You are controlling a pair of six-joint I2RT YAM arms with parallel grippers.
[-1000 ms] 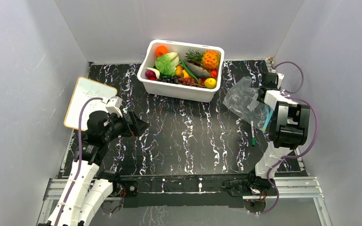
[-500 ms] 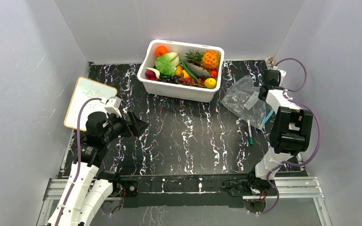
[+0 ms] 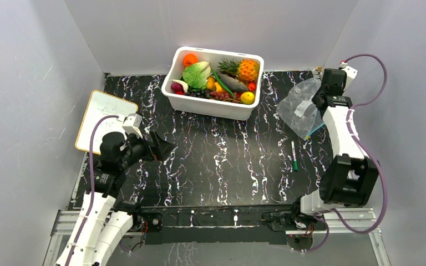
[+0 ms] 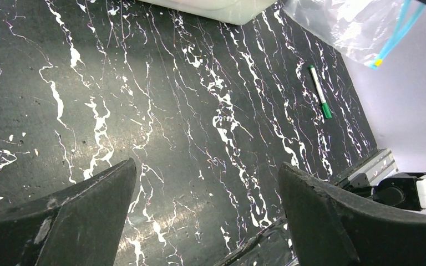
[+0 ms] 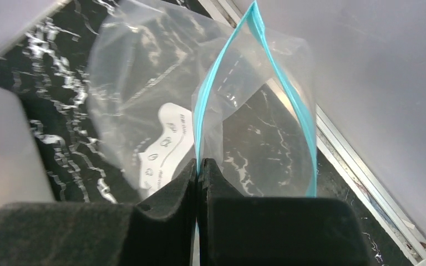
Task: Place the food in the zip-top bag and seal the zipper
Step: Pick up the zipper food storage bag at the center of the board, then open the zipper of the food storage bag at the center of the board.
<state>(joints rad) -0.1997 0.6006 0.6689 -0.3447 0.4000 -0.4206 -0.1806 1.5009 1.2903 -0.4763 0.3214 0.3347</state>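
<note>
The food lies in a white tub (image 3: 211, 105) at the back: a pineapple (image 3: 247, 69), a green cabbage (image 3: 197, 75), an orange (image 3: 189, 59) and a yellow fruit (image 3: 247, 97). The clear zip-top bag (image 3: 302, 105) hangs at the far right, lifted off the table. My right gripper (image 5: 198, 163) is shut on one side of its teal zipper (image 5: 199, 111). The mouth of the bag (image 5: 138, 83) gapes open, the other zipper lip (image 5: 288, 83) bowing away. My left gripper (image 4: 205, 166) stands open over bare table at the left, holding nothing; from above it (image 3: 163, 147) is far from the bag.
A green marker (image 3: 293, 155) lies on the table below the bag, also seen in the left wrist view as a marker (image 4: 320, 98). A small whiteboard (image 3: 104, 119) sits at the left edge. Grey walls close in on both sides.
My right gripper closed on the zipper strip, then moved back and up toward the far right corner, carrying the bag. The marker now lies uncovered. The left arm stayed still.
</note>
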